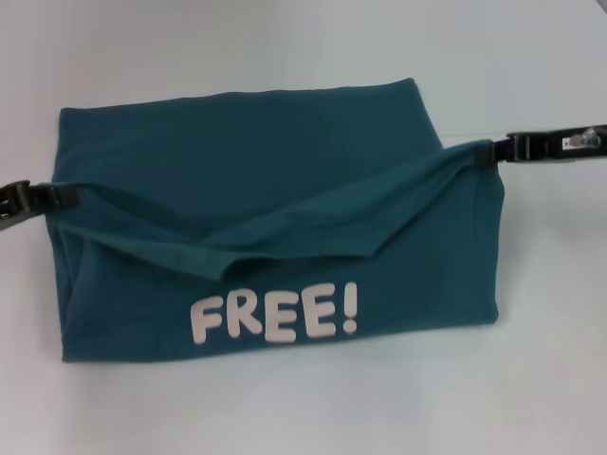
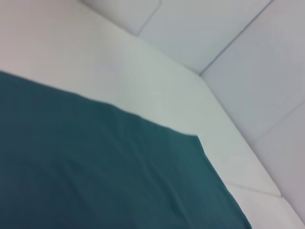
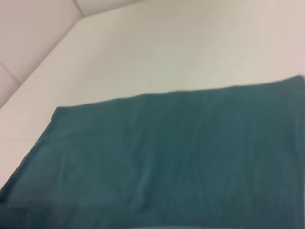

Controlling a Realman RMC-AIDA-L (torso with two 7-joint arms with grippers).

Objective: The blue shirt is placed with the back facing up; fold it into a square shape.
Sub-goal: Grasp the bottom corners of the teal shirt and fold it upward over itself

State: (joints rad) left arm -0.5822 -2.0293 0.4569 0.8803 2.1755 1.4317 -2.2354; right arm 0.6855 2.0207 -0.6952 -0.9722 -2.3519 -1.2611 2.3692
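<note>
The blue shirt (image 1: 266,142) lies partly folded on the white table, a wide teal rectangle with white "FREE!" lettering (image 1: 275,318) near its front edge. A lifted layer of the shirt stretches across its middle and sags between the two grippers. My left gripper (image 1: 59,196) is shut on that layer at the shirt's left side. At the right side my right gripper (image 1: 489,152) pinches the other end, slightly higher and farther back. The wrist views show flat shirt fabric (image 2: 95,176) (image 3: 167,152), with no fingers in view.
The white table (image 1: 285,47) surrounds the shirt on all sides. In the wrist views the table's edge and corner (image 2: 205,78) show beyond the shirt, with pale panelled surfaces (image 3: 28,28) past them.
</note>
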